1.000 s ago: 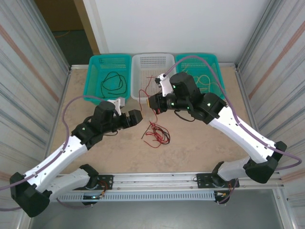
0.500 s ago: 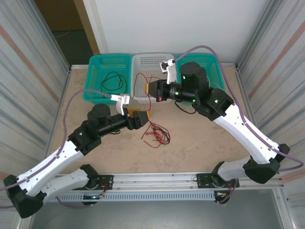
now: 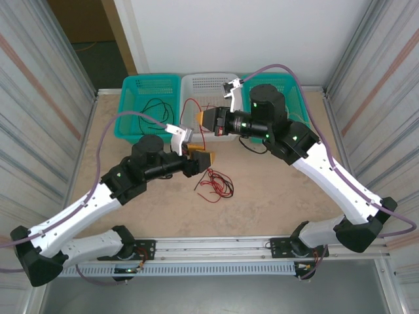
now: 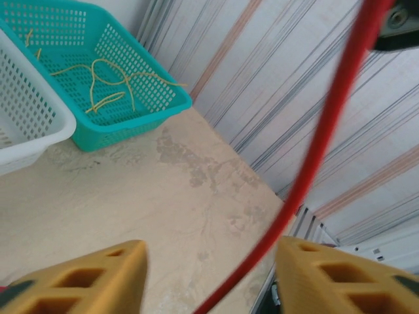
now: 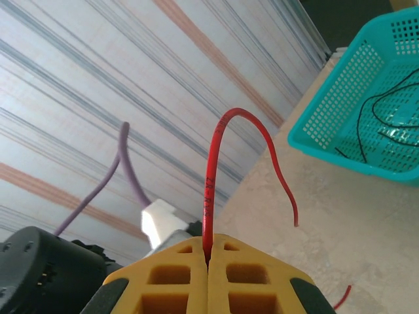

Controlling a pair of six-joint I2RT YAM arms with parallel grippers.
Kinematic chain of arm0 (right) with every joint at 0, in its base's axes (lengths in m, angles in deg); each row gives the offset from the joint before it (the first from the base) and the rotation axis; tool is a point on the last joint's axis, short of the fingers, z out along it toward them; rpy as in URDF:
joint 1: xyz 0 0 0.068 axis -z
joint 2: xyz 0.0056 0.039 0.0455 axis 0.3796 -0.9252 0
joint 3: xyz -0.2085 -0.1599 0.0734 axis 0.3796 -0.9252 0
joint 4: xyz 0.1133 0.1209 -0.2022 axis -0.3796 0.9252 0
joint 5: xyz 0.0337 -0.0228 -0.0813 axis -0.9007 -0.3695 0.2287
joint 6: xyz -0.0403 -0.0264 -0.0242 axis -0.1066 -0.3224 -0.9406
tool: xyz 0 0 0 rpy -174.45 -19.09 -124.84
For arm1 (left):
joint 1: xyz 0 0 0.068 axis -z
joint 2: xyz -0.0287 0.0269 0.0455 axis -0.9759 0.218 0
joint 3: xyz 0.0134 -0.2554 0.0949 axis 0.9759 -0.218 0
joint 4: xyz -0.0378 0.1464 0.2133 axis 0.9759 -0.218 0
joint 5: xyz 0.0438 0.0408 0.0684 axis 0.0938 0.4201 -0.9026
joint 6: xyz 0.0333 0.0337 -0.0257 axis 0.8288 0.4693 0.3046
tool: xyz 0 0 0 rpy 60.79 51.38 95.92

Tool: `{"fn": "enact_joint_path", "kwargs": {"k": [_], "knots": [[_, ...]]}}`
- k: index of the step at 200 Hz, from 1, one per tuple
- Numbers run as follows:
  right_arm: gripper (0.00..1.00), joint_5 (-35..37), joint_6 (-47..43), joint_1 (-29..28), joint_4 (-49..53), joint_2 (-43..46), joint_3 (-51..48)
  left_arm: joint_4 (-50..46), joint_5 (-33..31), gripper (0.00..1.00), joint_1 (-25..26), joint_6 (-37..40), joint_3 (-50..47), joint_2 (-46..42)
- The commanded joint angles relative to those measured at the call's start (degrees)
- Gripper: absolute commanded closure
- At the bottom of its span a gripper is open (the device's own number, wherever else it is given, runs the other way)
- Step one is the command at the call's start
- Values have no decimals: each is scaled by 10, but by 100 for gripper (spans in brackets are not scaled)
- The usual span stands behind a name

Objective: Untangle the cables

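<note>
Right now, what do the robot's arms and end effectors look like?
The left arm and right arm have white shells with black joints. A purple-grey hose runs along each. The left end effector and right end effector have yellow fingers with square holes.

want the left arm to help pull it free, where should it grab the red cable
Probably the straight stretch of the red cable hanging below the shut right gripper, above the loose heap. Close from both sides, across the strand: it runs between the open fingers of the left gripper, while the heap offers no single strand.
</note>
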Motion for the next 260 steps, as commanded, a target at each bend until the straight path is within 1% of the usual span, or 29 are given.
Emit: {"fn": "enact_joint_path", "kwargs": {"k": [1,11,31,42,59,95,125,150,190,227,233,253,260], "knots": [[100,-17,24,9,-30,20,-12,-4,-4,61,7,17,17,-1],[100,-15,25,12,-32,22,-15,-1,-6,68,8,14,15,-1],[100,-15,32,22,-35,28,-25,3,-14,79,8,7,11,-7],[100,-13,38,28,-40,34,-35,10,-22,88,8,0,3,-14],[100,-4,44,33,-48,44,-53,49,-41,100,8,-27,-23,-28],[100,5,86,55,-97,80,-121,145,-100,100,9,-94,-84,-60],[100,20,84,53,-78,92,-144,191,-103,100,9,-105,-104,-78],[100,26,85,52,-65,91,-160,203,-102,100,9,-101,-105,-92],[100,35,84,42,-64,87,-174,215,-133,100,9,-106,-121,-122],[100,38,63,41,-55,68,-136,157,-142,100,9,-115,-113,-118],[100,39,55,42,-50,63,-124,151,-140,93,9,-119,-114,-116],[100,46,19,50,-25,46,-78,104,-151,57,9,-132,-109,-112],[100,42,10,58,-17,38,-62,82,-158,47,9,-138,-106,-112]]}}
